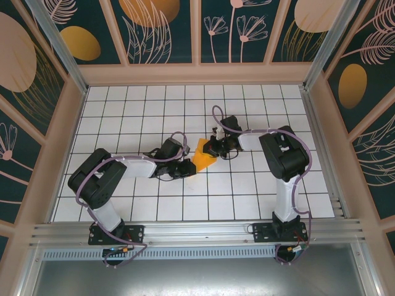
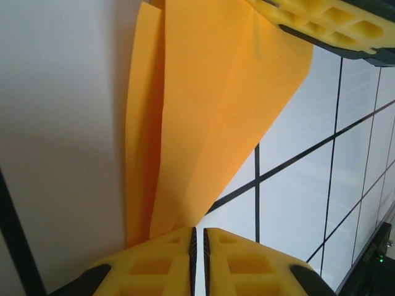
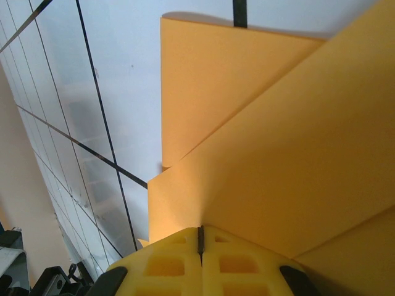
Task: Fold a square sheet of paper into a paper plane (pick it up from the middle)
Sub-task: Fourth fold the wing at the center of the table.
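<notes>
1. A fold is under way: the right pincer point(image 1: 213, 148) is gripping the partly folded orange paper point(image 1: 202, 155) at mid-tabletop point(image 1: 247, 197), and the left pincer is slightly open at its edge.
2. Next, probably, they are needing to line up the edges and press a crease gently.
3. White gridded tiles are lying beneath, and leaf-patterned walls point(image 1: 247, 31) are enclosing the space.

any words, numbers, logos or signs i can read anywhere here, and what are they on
No readable text in these pictures.
orange paper: blank, no print.
wall panels: painted leaves and ovals, no letters.
white grid tiles: plain black lines, no numbers.
left arm's base: any label too small to tell.
</notes>
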